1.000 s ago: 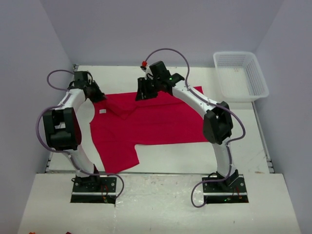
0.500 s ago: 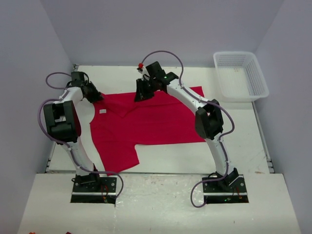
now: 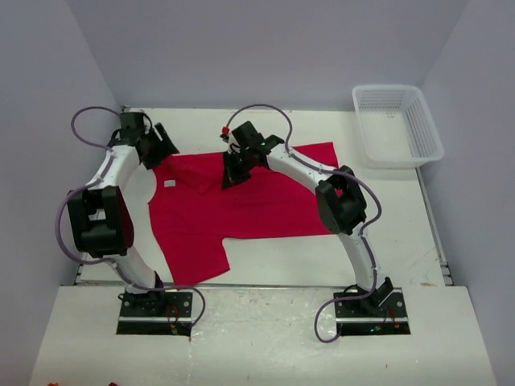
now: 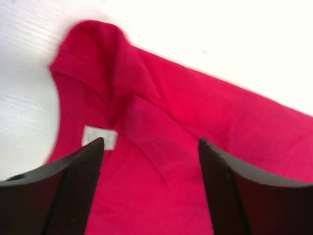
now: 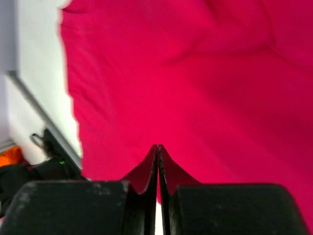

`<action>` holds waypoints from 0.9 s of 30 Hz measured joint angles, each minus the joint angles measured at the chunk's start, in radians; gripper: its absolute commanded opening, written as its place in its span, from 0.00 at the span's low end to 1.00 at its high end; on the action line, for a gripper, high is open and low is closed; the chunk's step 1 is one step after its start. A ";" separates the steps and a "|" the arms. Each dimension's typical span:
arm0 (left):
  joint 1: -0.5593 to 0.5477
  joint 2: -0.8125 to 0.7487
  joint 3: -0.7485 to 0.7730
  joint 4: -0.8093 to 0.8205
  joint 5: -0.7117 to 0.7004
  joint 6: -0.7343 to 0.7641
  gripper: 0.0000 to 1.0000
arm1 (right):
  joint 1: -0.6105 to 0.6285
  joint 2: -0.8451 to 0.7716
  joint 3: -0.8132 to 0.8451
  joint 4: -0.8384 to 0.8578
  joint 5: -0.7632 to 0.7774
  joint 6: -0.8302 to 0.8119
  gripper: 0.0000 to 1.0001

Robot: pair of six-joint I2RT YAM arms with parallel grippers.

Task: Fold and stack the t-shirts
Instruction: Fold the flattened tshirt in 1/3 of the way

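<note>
One red t-shirt (image 3: 241,205) lies spread flat on the table, its white neck label (image 3: 170,184) at the left and one sleeve (image 3: 197,261) hanging toward the near edge. My left gripper (image 3: 163,145) hovers open at the shirt's far left corner. In the left wrist view its fingers (image 4: 150,140) straddle the collar cloth (image 4: 161,117) beside the label (image 4: 100,136), holding nothing. My right gripper (image 3: 232,175) is over the shirt's upper middle. Its fingers (image 5: 158,146) are pressed together, tips pointing at the red cloth (image 5: 195,73). I see no cloth between them.
A white mesh basket (image 3: 397,125) stands at the far right corner of the table. Grey walls close in the left, back and right sides. Bare table (image 3: 322,261) shows between the shirt and the arm bases.
My left gripper opened and rose a little; the small fold near the collar now lies flat. My right gripper moved nearer over the shirt and shut.
</note>
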 measured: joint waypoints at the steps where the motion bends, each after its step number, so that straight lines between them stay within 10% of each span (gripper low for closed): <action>1: -0.024 -0.038 -0.009 -0.005 -0.014 0.010 0.64 | 0.000 -0.021 -0.044 -0.002 0.028 0.005 0.00; 8: -0.291 -0.278 -0.129 -0.027 -0.059 0.054 0.73 | -0.041 -0.253 -0.360 -0.008 0.185 -0.003 0.17; 15: -0.449 -0.283 -0.287 -0.054 -0.179 0.037 0.38 | -0.192 -0.625 -0.594 0.001 0.257 0.005 0.18; 27: -0.579 -0.099 -0.246 -0.079 -0.531 0.033 0.34 | -0.280 -0.967 -0.605 0.016 0.294 -0.004 0.19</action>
